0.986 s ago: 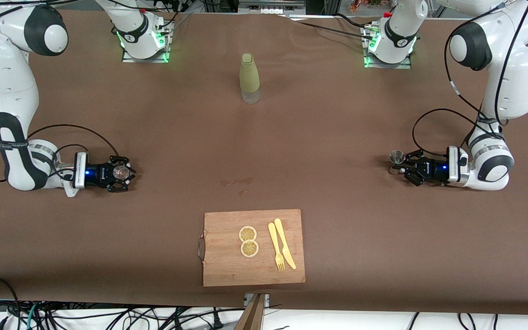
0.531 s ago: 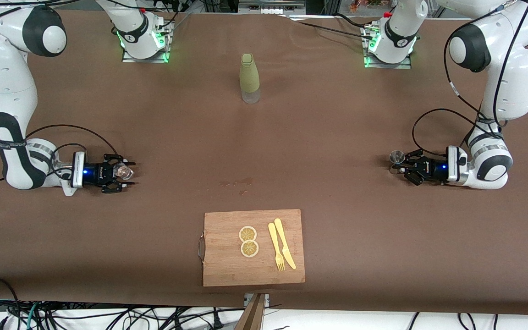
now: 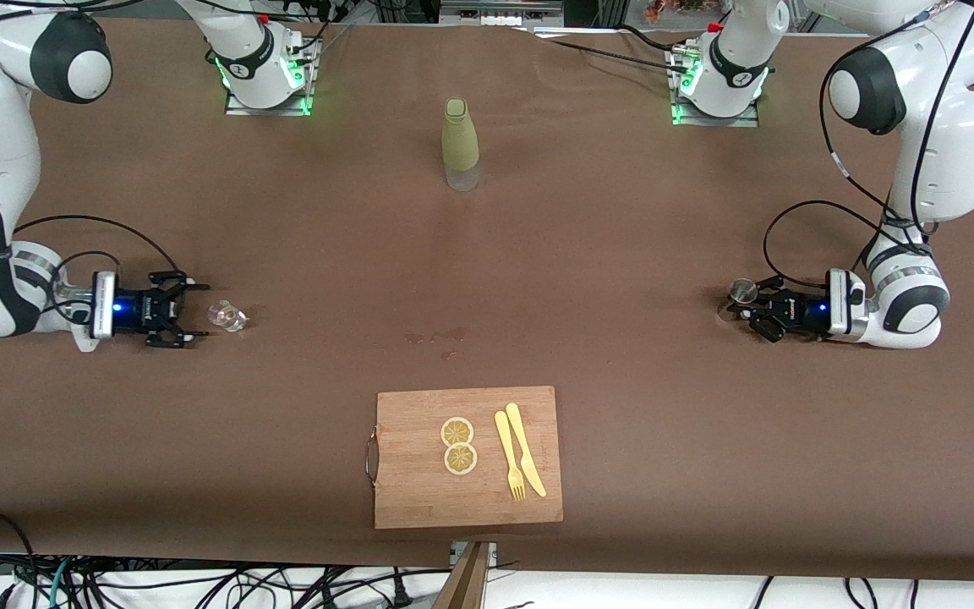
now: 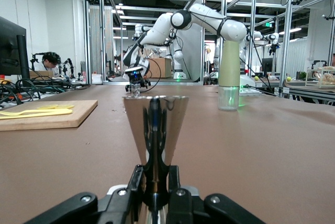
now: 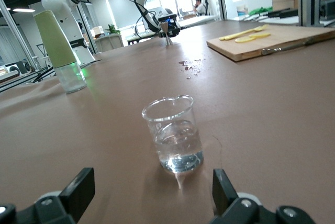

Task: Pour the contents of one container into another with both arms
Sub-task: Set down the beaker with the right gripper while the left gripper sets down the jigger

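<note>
At table level my right gripper (image 3: 185, 316) hangs spread beside the clear glass beaker (image 3: 226, 317); left gripper (image 3: 749, 306) seemingly clamps the steel cone jigger (image 3: 741, 292). I've let go of the beaker and am backing away.

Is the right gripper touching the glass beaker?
Apart. In the front view, bare table shows between the right gripper and the glass beaker; in the right wrist view the beaker stands clear of the open fingers.

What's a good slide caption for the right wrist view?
Open right gripper facing a small glass beaker of clear liquid standing on the brown table.
</note>
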